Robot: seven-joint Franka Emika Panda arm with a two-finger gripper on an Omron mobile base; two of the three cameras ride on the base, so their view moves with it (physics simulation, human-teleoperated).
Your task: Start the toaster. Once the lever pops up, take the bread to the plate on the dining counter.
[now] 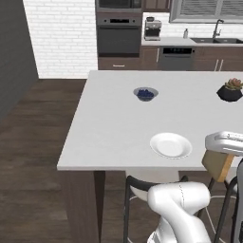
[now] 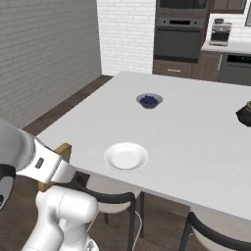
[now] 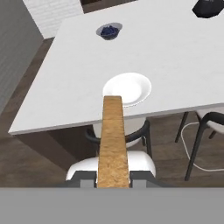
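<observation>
Jaws closed narrow on the bread point(image 3: 113, 140), seen edge-on in hand view: tan slice w/ darker crust stands up between the two dark fingertips point(image 3: 85, 177), its far end overlapping the plate's near rim in that view. Gripper point(image 3: 113, 179) sits off the counter's near edge, above a stool w/ pale seat & black frame point(image 3: 131, 164). From left base view the bread point(image 1: 217, 164) shows as a tan square under the white hand at the right edge, just below counter-edge level; in right base view only a corner of it point(image 2: 63, 149) pokes out behind the wrist, near the counter's near-left corner. Plate point(image 1: 171, 144) is round, white, bare, lying flat on the dining counter point(image 1: 109, 123) close to its near edge; bread is near it but apart, not over the slab yet as far as base views show. Further back on the white slab, roughly mid-counter: small pale grey bowl point(image 1: 145, 93) w/ dark blue contents, well apart from plate. At the far right, a black pot w/ a small plant point(image 1: 230, 90). Beyond the counter, back wall w/ built-in oven point(image 1: 118, 35), coffee machine point(image 1: 152, 28), and sink w/ tap point(image 1: 217, 35). Floor is dark wood.
</observation>
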